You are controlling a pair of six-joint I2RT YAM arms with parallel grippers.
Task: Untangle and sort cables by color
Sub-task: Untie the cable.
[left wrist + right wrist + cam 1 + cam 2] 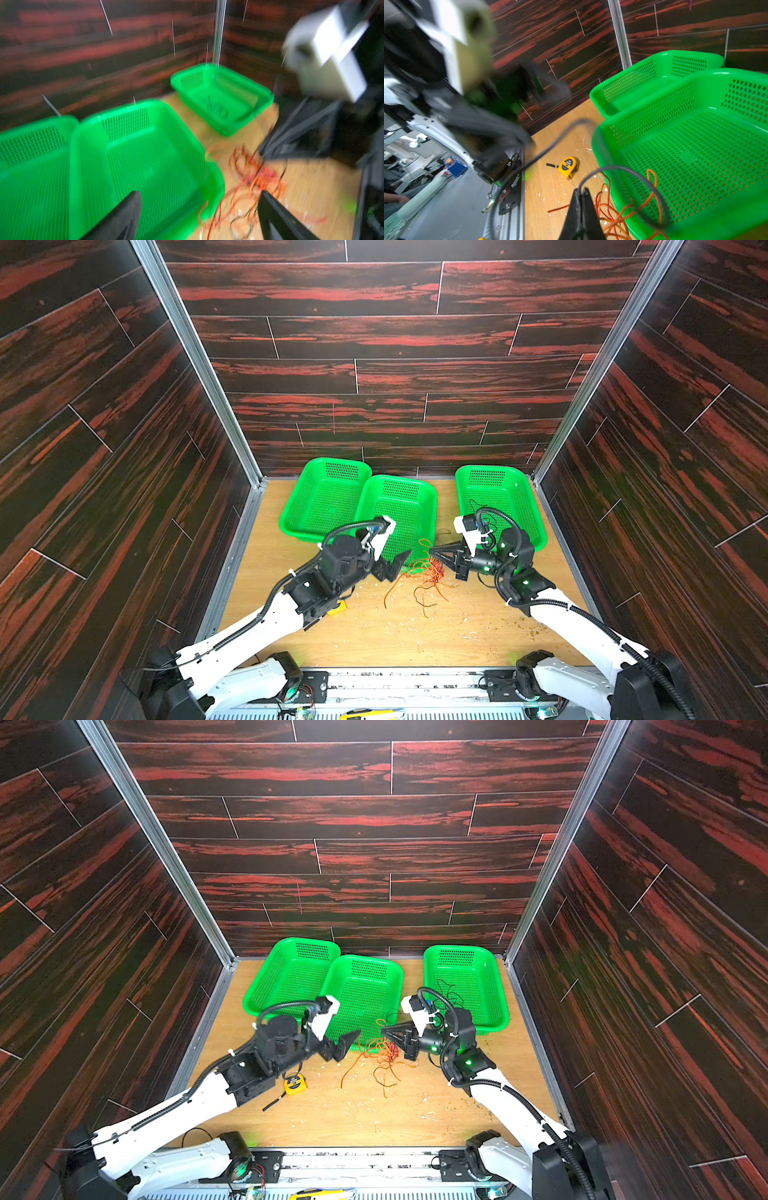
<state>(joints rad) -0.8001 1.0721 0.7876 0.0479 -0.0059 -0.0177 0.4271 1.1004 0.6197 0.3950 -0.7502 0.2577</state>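
As the right pincer clenches a black cable at the middle basket's near corner | left pincer released, just beside it | orange-red tangle on the surface, touching that corner | risk: a pull may drag the whole knot and snag the rim.

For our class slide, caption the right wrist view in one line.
Right gripper's closed fingers pinch a thin black cable looping over tangled orange cables at a green perforated plastic basket's rim.

bright even light, blurry wrist views
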